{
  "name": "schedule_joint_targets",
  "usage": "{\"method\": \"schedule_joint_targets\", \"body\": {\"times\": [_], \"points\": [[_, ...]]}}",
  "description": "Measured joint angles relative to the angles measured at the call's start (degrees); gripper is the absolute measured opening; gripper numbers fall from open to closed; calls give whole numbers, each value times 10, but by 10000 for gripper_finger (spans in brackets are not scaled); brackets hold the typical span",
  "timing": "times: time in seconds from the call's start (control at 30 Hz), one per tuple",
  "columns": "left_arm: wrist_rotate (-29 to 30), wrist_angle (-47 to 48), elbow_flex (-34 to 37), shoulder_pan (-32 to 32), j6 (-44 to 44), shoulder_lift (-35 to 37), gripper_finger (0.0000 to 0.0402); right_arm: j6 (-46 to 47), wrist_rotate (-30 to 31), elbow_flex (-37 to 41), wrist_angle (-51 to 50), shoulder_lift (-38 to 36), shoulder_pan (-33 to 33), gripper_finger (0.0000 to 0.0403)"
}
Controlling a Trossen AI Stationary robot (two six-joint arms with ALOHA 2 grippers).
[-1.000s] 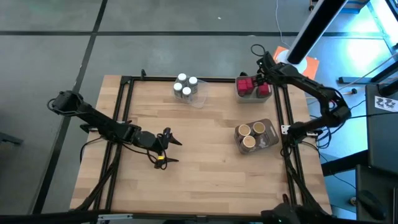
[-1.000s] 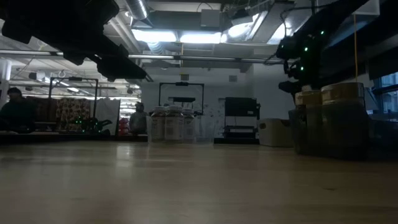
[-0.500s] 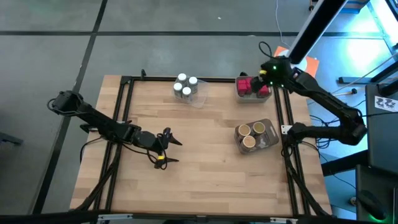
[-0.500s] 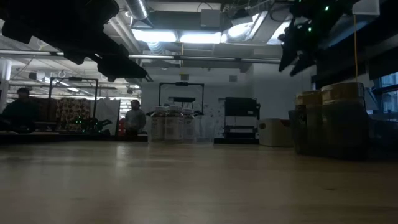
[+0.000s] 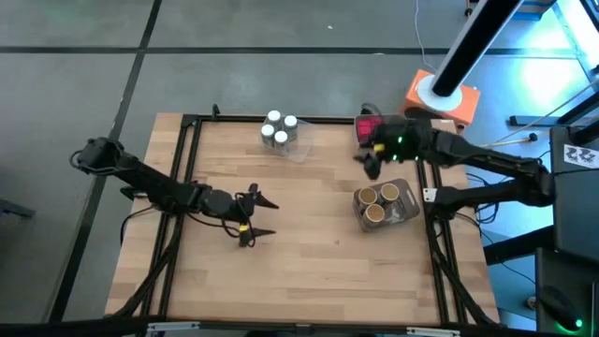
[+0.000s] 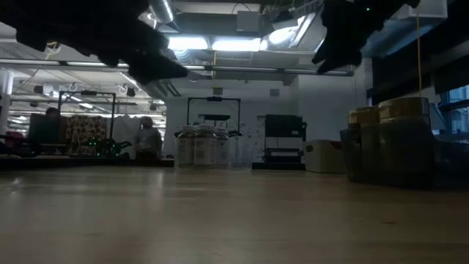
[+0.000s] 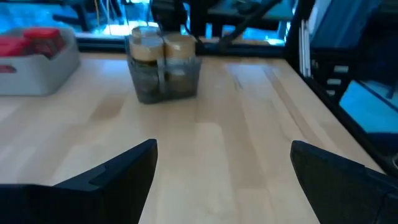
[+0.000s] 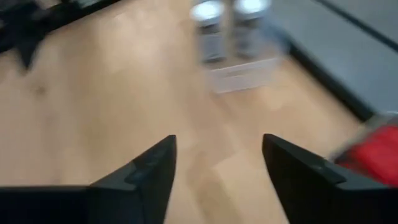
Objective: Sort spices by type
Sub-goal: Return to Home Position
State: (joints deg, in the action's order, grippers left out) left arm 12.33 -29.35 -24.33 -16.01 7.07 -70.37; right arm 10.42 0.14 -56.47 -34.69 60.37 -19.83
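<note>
Table [image 5: 309, 271]: wooden top with black rails along its left and right sides; it carries 3 containers, all on the far half.
Left arm [image 5: 150, 183]: reaches in from the left edge towards the middle of the table, raised over bare wood.
Right arm [image 5: 487, 164]: reaches in from the right edge, crossing above the gap between the 2 right-hand containers.
Left gripper [image 5: 264, 217]: over bare wood left of centre, well apart from every container; fingers spread wide, nothing between them.
Right gripper [image 5: 367, 164]: raised above the table just in front of the grey bin and behind the dark tray; fingers apart, nothing between them.
Grey bin [image 7: 37, 81]: far right corner of the table; partly covered by the right arm in the high view.
Dark tray [image 5: 409, 208]: right side, nearer than the grey bin.
Clear tray [image 5: 298, 150]: far edge, middle of the table.
Red packets [image 5: 367, 125]: inside the grey bin; count cannot be told.
Brown jars [image 5: 379, 201]: upright inside the dark tray, 3 lids showing, touching one another.
White-lidded jars [image 5: 279, 129]: upright in a tight cluster inside the clear tray.
People [image 6: 149, 138]: 2 figures in the room far beyond the table, low view only.
</note>
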Motion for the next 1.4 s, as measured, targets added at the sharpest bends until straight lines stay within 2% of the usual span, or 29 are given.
{"method": "schedule_joint_targets", "body": {"times": [0.1,0.17,0.27,0.4,0.47,0.57,0.63,0.8,0.9,1.1,1.4], "points": [[0,-10,0,13,-1,0,341,14,2,30,24,-1,56,188],[1,-13,0,17,-4,1,316,20,4,49,38,-2,89,149],[0,-11,0,19,-15,7,255,27,13,71,55,-13,134,90],[-1,-5,0,19,-38,29,153,33,51,98,69,-50,185,18],[-1,15,0,19,-48,46,103,39,74,111,77,-79,209,7],[-1,44,0,19,-61,74,40,42,95,138,87,-128,244,23],[-1,45,8,19,-67,92,12,51,108,158,88,-160,266,30],[-1,18,64,19,-73,148,16,62,149,221,116,-235,312,22],[-1,-29,107,19,-64,180,19,53,156,258,153,-277,328,10],[-1,-99,176,18,-60,227,5,0,49,337,257,-330,330,7],[0,-162,238,19,-56,263,5,-20,48,405,294,-402,329,3]]}}
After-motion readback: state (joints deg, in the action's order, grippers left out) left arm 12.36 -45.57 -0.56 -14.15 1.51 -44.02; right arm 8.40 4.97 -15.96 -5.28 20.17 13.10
